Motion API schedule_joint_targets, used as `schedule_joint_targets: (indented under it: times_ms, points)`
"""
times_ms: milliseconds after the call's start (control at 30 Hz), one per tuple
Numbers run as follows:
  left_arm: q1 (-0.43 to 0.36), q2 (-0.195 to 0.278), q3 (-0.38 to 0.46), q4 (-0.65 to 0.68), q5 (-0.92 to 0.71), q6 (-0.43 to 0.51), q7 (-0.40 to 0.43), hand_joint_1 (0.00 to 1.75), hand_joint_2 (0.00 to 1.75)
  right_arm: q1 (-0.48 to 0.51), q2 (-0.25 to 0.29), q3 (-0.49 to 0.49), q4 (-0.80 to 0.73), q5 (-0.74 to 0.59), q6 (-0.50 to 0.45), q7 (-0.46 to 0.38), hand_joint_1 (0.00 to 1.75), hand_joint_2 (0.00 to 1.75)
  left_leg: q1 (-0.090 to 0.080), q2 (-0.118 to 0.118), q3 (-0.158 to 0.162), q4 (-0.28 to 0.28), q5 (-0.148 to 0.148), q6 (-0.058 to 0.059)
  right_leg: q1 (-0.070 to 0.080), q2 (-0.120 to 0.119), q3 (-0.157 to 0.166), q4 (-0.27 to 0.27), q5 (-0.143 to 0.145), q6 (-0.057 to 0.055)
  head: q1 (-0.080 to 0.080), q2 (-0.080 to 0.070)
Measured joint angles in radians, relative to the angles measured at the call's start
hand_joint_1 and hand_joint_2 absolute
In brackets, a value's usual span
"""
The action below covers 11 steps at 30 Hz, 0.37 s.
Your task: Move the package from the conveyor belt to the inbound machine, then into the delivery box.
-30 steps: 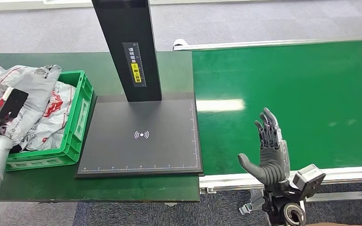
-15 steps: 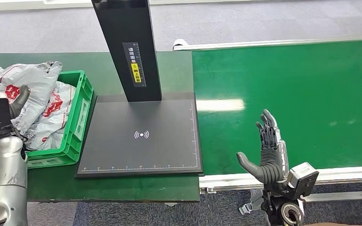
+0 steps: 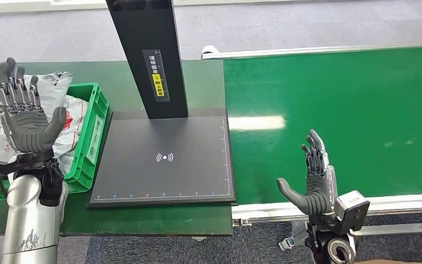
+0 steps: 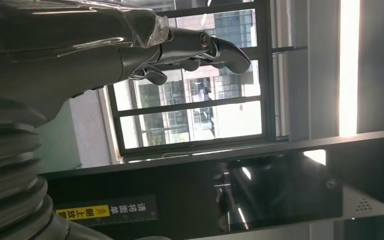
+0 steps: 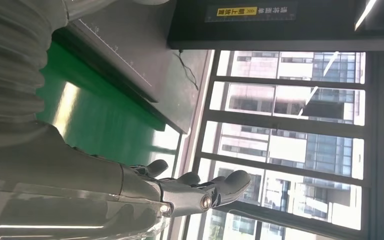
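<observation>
**Packages in the crate, both hands free**

The belt (image 3: 335,121) and the black scanner plate (image 3: 165,159) both lie bare. The green crate (image 3: 90,137) beside the plate holds the grey poly-bag packages (image 3: 52,91). These look light, soft, crinkly and slippery; best pinched at a bunched fold. The left hand (image 3: 25,118) hovers spread and empty just above them. The right hand (image 3: 316,184) stands open-fingered at the belt's near edge.
</observation>
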Motion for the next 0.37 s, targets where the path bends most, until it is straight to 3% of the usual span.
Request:
schedule_joint_targets:
  times_ms: [367]
  points:
    - [0.04, -0.024, -0.037, -0.051, -0.024, -0.024, 0.007, 0.0, 1.75, 0.0, 0.001, 0.0, 0.002, 0.003, 0.005, 0.003, 0.0, 1.75, 0.0, 0.0, 0.0, 0.0, 0.0, 0.0, 0.0, 0.0, 0.0, 0.0, 0.0, 0.0, 0.0, 0.0]
